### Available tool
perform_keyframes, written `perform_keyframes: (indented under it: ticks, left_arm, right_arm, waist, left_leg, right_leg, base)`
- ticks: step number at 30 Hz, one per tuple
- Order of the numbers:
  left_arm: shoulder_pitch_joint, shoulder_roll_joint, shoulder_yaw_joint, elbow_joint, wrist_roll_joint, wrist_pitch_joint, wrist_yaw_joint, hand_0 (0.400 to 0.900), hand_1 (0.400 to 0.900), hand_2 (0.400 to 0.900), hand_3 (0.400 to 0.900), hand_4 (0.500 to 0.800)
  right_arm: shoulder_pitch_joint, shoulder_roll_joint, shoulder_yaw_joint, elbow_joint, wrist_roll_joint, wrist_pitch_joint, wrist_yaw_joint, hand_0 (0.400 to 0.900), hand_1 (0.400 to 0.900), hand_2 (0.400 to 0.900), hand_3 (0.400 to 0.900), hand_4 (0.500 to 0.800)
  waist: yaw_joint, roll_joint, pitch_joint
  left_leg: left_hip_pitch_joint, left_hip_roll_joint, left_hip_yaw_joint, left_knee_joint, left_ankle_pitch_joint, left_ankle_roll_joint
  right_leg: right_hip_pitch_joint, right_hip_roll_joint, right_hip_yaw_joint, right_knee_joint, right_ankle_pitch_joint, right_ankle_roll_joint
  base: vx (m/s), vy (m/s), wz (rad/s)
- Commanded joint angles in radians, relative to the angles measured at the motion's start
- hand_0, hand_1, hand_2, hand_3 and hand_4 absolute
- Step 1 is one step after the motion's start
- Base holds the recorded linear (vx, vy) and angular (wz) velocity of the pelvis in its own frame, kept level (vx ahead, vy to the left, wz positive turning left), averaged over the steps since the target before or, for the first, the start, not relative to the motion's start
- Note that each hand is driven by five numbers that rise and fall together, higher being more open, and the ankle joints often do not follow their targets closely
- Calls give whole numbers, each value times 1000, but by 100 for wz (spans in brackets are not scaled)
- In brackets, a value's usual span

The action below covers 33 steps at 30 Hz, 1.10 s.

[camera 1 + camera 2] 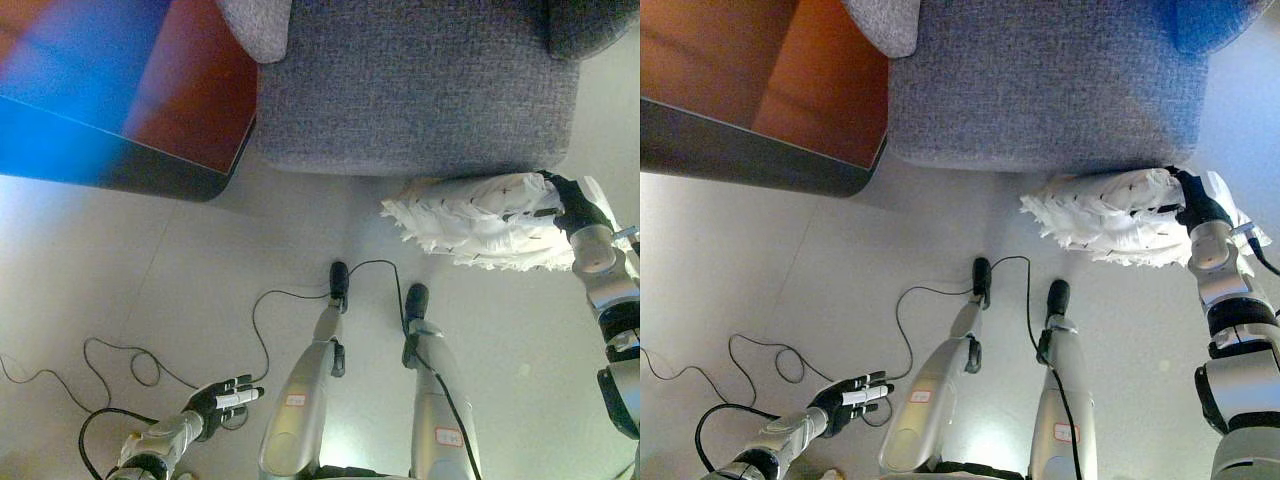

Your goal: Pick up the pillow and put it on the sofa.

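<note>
A white ruffled pillow (470,222) rests on the floor just below the front edge of the grey sofa (420,90), at the right of the view. My right hand (570,205) is open at the pillow's right end; it also shows in the right eye view (1193,207). My left hand (225,397) hangs low at the lower left, fingers straight and empty, far from the pillow.
A brown low table with a dark rim (190,120) stands left of the sofa. A grey armrest is at the sofa's left corner. The pale floor (120,280) stretches in front.
</note>
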Motion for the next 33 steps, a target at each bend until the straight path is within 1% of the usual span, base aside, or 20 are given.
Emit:
perform_keyframes:
  ticks: [1, 3, 8, 10, 14, 17, 21, 23, 24, 29, 33]
  left_arm:
    - [54, 31, -42, 18, -34, 17, 26, 900, 900, 900, 900, 800]
    - [62, 34, -40, 16, -36, 10, 23, 900, 900, 900, 900, 800]
    - [76, 33, -32, 20, -30, -9, 21, 900, 900, 900, 900, 800]
    - [72, 33, -32, 12, -28, -1, 23, 900, 900, 900, 900, 800]
    - [70, 39, -34, 18, -28, -2, 16, 900, 900, 900, 900, 800]
    - [75, 42, -30, 21, -25, 0, 13, 900, 900, 900, 900, 800]
    - [83, 45, -25, 23, -18, 9, 13, 900, 900, 900, 900, 800]
    - [88, 48, -19, 31, -13, 11, 9, 900, 900, 900, 900, 800]
    - [91, 51, -13, 34, -6, 12, 5, 900, 900, 900, 900, 800]
    - [112, 68, 6, 44, 22, 25, -7, 900, 900, 900, 900, 800]
    - [132, 74, 14, 44, 42, 40, -20, 900, 900, 900, 900, 800]
  right_arm:
    - [-72, -115, 39, -49, 40, -9, 48, 400, 400, 400, 400, 500]
    - [-71, -125, 42, -47, 40, -23, 59, 400, 400, 400, 400, 500]
    - [-61, -129, 32, -50, 53, -49, 50, 400, 400, 400, 400, 500]
    - [-58, -127, 24, -56, 59, -55, 47, 400, 400, 400, 400, 500]
    - [-63, -131, 22, -59, 71, -73, 63, 400, 400, 400, 400, 500]
    - [-60, -133, 21, -73, 79, -101, 91, 400, 400, 400, 400, 500]
    - [-48, -129, 29, -137, 83, -131, 133, 400, 400, 400, 400, 500]
    - [-41, -127, 40, -184, 77, -149, 169, 400, 400, 400, 400, 500]
    - [-39, -126, 47, -205, 77, -146, 179, 400, 400, 400, 400, 500]
    - [-22, -126, 71, -287, 74, -161, 237, 400, 400, 400, 400, 500]
    - [-13, -138, 79, -331, 85, -152, 281, 400, 400, 400, 400, 500]
  waist:
    - [12, 1, 28]
    - [14, 0, 28]
    - [13, -9, 28]
    - [13, -15, 28]
    - [10, -22, 28]
    - [9, -31, 28]
    - [5, -43, 28]
    - [2, -58, 28]
    - [2, -64, 25]
    - [7, -111, -29]
    - [11, -140, -79]
  left_leg:
    - [33, -26, 1, 62, -123, -30]
    - [32, -24, -1, 64, -124, -29]
    - [55, -18, 2, 54, -126, -32]
    - [62, -15, 5, 52, -126, -32]
    - [72, -12, 6, 52, -129, -33]
    - [95, -7, 8, 43, -131, -33]
    - [135, -2, 8, 34, -136, -35]
    - [179, 0, 9, 24, -140, -38]
    - [196, 1, 11, 21, -142, -39]
    - [264, 11, 16, 3, -158, -45]
    - [316, 17, 24, -8, -176, -48]
  right_leg:
    - [89, -2, -16, -230, 132, 58]
    - [85, -1, -19, -227, 130, 57]
    - [105, -1, -23, -237, 134, 59]
    - [114, -3, -27, -244, 138, 62]
    - [125, -3, -30, -251, 142, 63]
    - [147, -1, -35, -261, 142, 64]
    - [186, 0, -41, -271, 141, 64]
    - [230, -1, -46, -282, 135, 64]
    - [248, -1, -49, -289, 136, 64]
    - [334, -1, -61, -342, 143, 70]
    - [413, 1, -69, -394, 152, 76]
  base:
    - [0, 0, 0]
    - [0, 0, 0]
    - [4, -3, -3]
    - [0, 0, 0]
    - [0, 0, 0]
    - [3, -4, -1]
    - [0, 0, 0]
    - [18, 3, 0]
    - [54, 7, 0]
    - [58, -7, 2]
    - [94, 3, 5]
